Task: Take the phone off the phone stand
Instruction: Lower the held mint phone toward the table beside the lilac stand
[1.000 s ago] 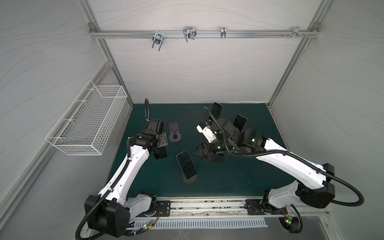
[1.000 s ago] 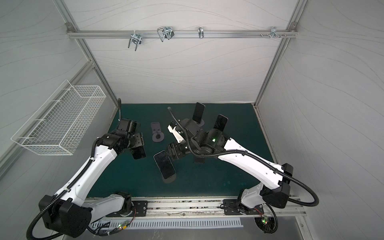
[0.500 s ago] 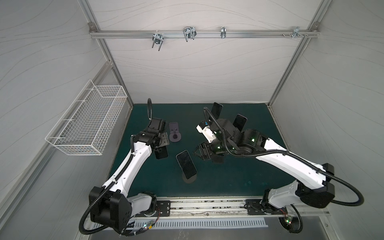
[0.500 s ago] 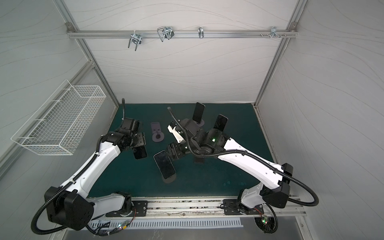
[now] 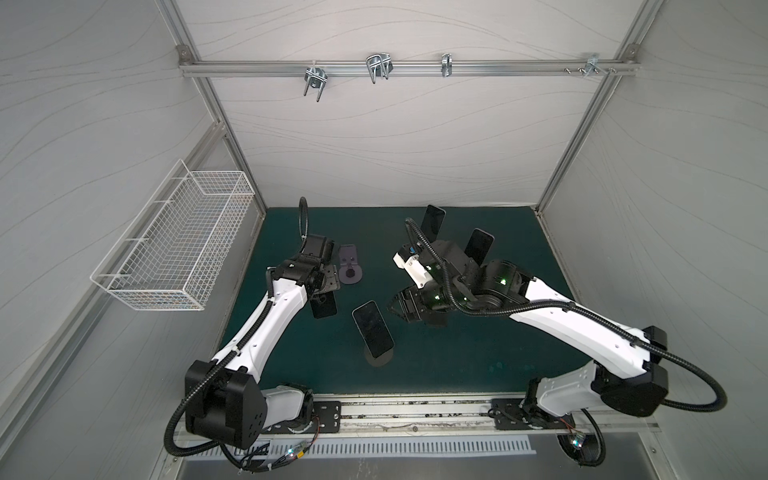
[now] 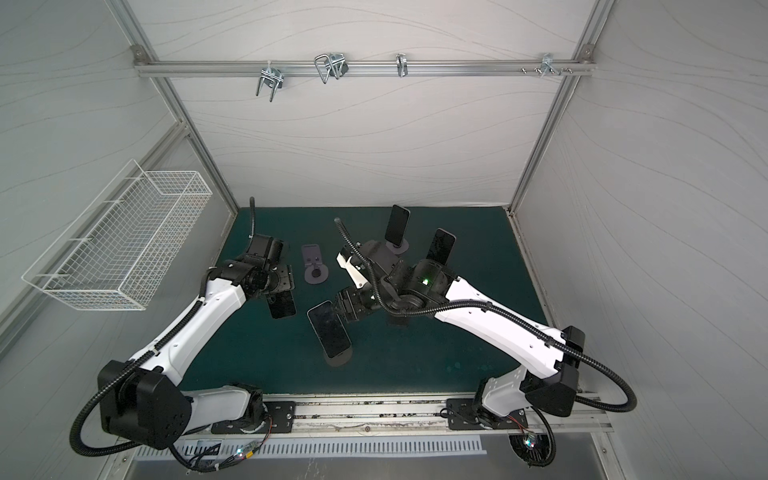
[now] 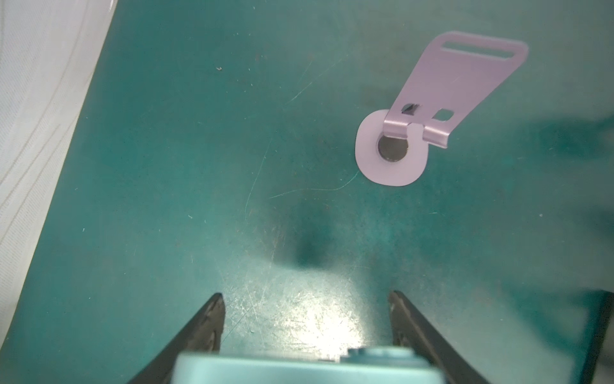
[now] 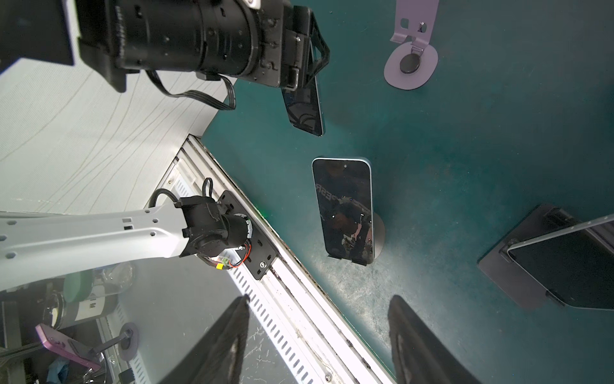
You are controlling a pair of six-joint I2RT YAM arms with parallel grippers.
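Item, by my log: phone (image 8: 305, 109) clenched in left gripper (image 7: 305, 294), held clear of the empty lilac stand (image 7: 392, 149), presumably to avoid snagging; right gripper (image 8: 319, 299) released, empty, facing another propped phone (image 8: 345, 209).

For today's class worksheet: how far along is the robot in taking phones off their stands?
Done: the purple stand is empty. In hand: the left gripper holds a dark phone. Left: the middle phone sits on its round base, the right gripper open beside it.
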